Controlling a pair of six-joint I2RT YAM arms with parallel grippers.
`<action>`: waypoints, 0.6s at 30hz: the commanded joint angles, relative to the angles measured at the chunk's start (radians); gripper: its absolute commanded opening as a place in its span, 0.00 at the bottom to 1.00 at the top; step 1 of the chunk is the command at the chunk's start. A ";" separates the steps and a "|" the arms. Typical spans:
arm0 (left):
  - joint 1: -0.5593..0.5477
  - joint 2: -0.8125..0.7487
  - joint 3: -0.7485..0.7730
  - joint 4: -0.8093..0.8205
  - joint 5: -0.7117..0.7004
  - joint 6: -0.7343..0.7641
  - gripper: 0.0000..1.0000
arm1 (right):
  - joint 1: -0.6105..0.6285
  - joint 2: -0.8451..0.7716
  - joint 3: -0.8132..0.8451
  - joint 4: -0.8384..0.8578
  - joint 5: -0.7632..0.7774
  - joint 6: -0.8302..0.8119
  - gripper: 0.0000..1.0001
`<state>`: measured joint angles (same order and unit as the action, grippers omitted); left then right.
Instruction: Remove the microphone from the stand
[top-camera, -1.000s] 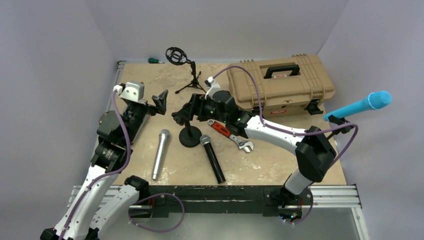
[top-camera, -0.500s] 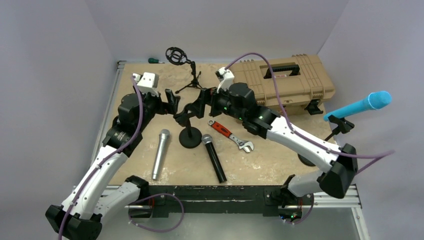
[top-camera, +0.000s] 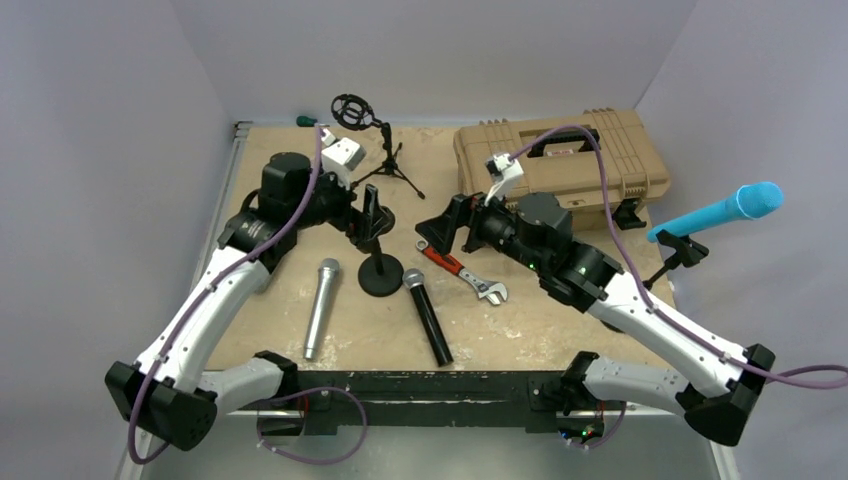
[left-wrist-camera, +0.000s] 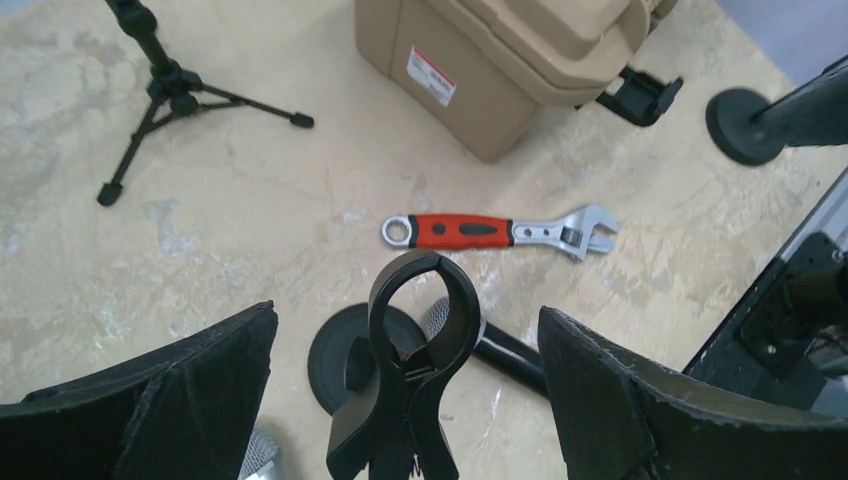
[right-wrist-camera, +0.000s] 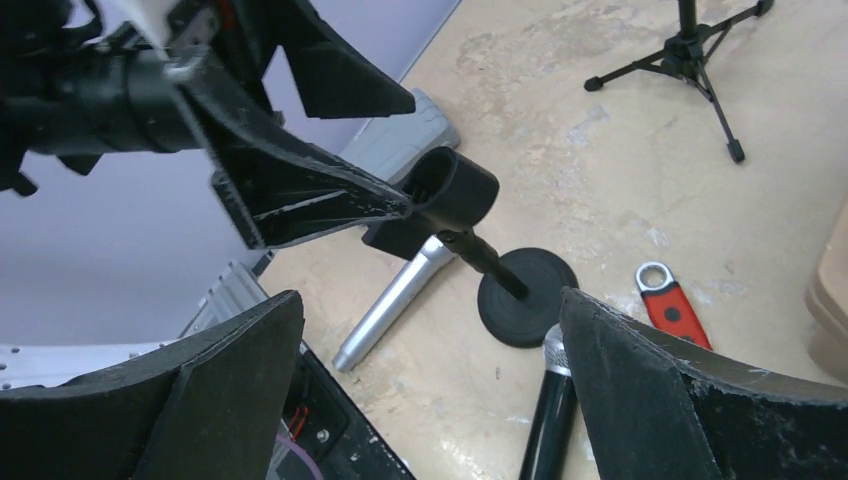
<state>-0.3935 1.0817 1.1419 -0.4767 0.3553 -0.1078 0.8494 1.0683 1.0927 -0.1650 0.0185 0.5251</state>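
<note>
A blue microphone (top-camera: 720, 212) sits tilted in a black stand (top-camera: 683, 248) at the table's right edge, far from both grippers. A small desk stand (top-camera: 380, 272) at the centre has an empty clip (left-wrist-camera: 420, 330). My left gripper (top-camera: 368, 212) is open, its fingers either side of that clip without touching it (left-wrist-camera: 407, 318). My right gripper (top-camera: 437, 225) is open and empty, to the right of the clip (right-wrist-camera: 455, 190), which it faces (right-wrist-camera: 430, 298). A silver microphone (top-camera: 321, 305) and a black microphone (top-camera: 427, 318) lie on the table beside the desk stand's base.
A red-handled wrench (top-camera: 462, 270) lies right of the desk stand. A tan toolbox (top-camera: 560, 165) stands at the back right. A tripod stand with a shock mount (top-camera: 372, 140) is at the back centre. A green screwdriver (top-camera: 306, 121) lies at the back edge.
My left gripper has moved right and now straddles the empty clip. My right gripper has drawn back to the right, away from the clip. The blue microphone has not moved.
</note>
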 joint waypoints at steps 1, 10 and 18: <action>-0.024 0.065 0.085 -0.172 0.046 0.153 1.00 | -0.005 -0.118 -0.052 -0.023 0.051 0.005 0.98; -0.072 0.118 0.073 -0.217 -0.026 0.186 0.96 | -0.006 -0.301 -0.135 -0.123 0.139 0.024 0.99; -0.098 0.177 0.112 -0.245 -0.182 0.175 0.70 | -0.005 -0.357 -0.175 -0.150 0.154 0.040 0.99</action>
<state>-0.4805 1.2331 1.1931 -0.7097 0.2760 0.0544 0.8494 0.7250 0.9321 -0.2958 0.1410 0.5491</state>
